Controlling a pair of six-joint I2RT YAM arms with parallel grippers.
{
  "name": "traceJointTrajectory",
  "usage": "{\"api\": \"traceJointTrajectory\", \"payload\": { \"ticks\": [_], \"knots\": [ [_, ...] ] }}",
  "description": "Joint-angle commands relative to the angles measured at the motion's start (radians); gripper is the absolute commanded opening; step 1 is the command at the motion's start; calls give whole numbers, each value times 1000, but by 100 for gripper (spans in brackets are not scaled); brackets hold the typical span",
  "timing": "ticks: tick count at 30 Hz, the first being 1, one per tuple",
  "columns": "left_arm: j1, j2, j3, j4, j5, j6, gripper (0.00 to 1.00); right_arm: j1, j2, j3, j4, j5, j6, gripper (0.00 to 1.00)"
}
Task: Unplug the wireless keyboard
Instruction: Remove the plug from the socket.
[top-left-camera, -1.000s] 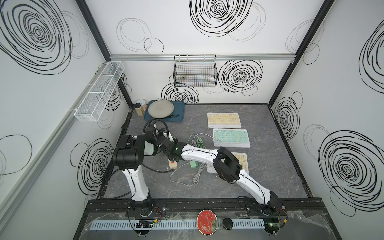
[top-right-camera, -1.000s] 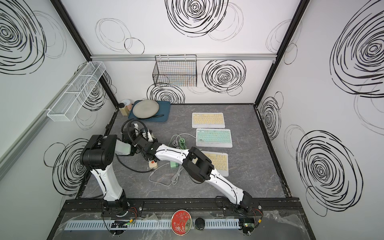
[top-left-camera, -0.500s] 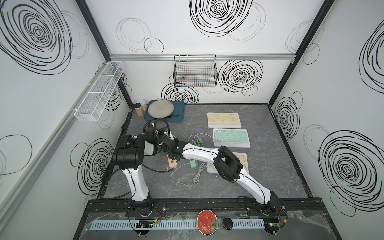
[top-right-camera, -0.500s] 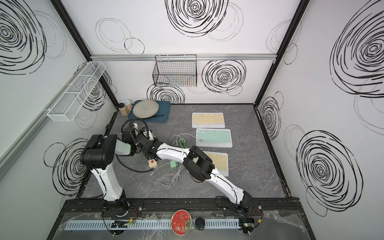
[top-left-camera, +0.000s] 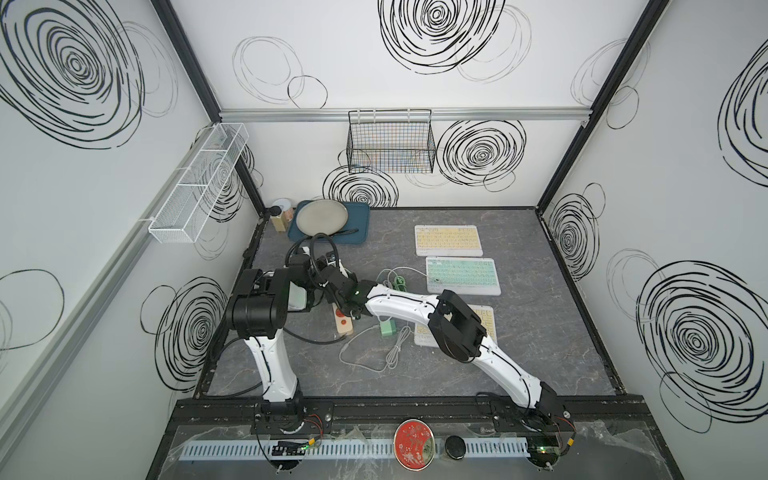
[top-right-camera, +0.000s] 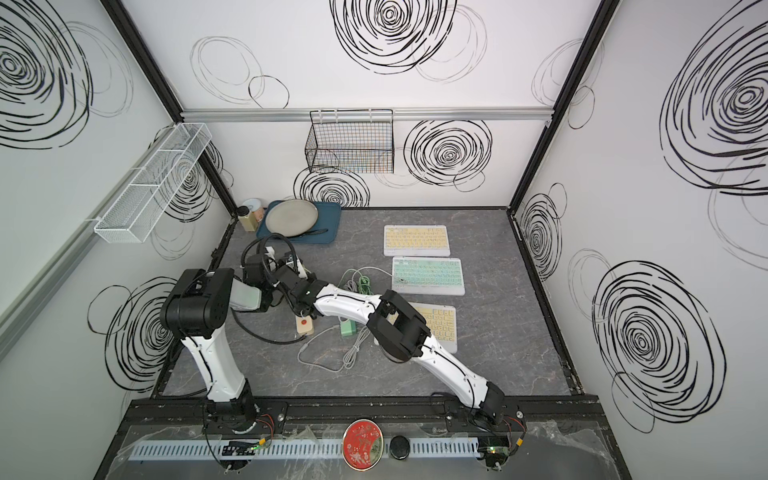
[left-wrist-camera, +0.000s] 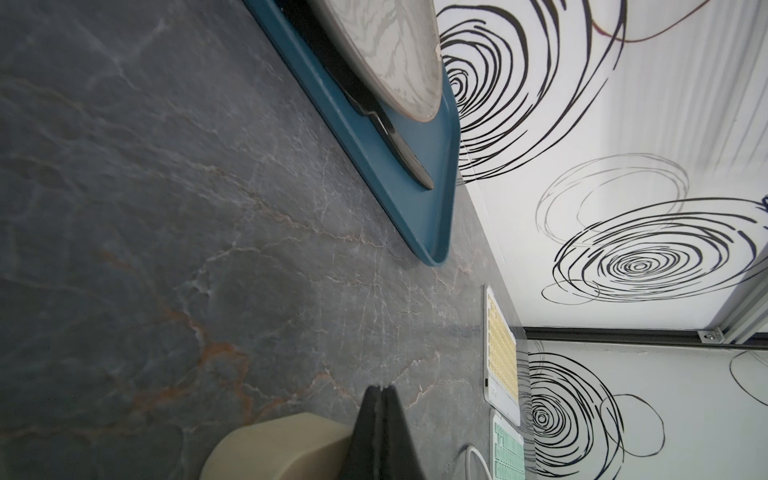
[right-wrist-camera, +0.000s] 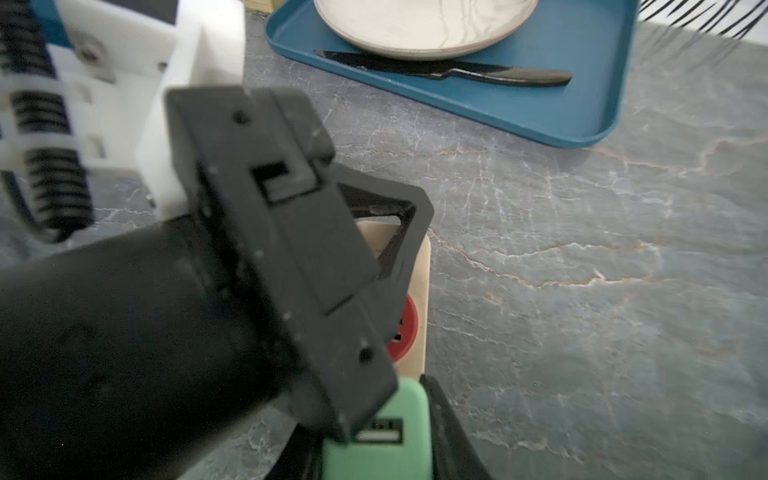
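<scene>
Showing the plug-pull step, mid-grip. L gripper (left-wrist-camera: 381, 399): jaws fully together, nothing between them, tips pressed on the beige power strip (left-wrist-camera: 282, 449) to pin it to the table (left-wrist-camera: 166, 208). R gripper (right-wrist-camera: 370, 461): jaws part-way apart, clamped on either side of a mint-green adapter (right-wrist-camera: 386, 451) at the strip's end by the red disc (right-wrist-camera: 405, 328). Whether its pins are seated or clear of the socket can't be told. In both top views this grip is hidden under the R arm (top-left-camera: 399, 299).

Green keyboard (top-left-camera: 463, 276) lies well apart to the R of the strip, between two yellow keyboards (top-left-camera: 448, 240), w/ a white lead (top-left-camera: 411, 270) at its L edge. Which kbd the held adapter feeds is unclear. A 2nd green adapter (top-left-camera: 388, 328) lies loose near the strip.

Next move, judged: a straight pull off the strip's face, no twist, w/ the L arm bearing down so the strip doesn't lift w/ the plug.
</scene>
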Motion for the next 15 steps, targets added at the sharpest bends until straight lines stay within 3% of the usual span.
{"api": "traceJointTrajectory", "payload": {
  "ticks": [1,8,15],
  "knots": [
    [-8,55,-41,-145,13,-1,1,-1,-47,11,210,-67,37,0],
    [-9,56,-41,-142,15,-4,1,35,17,144,131,134,-83,0],
    [-7,59,-41,-134,19,-5,1,35,-19,76,201,177,-124,0]
  ]
}}
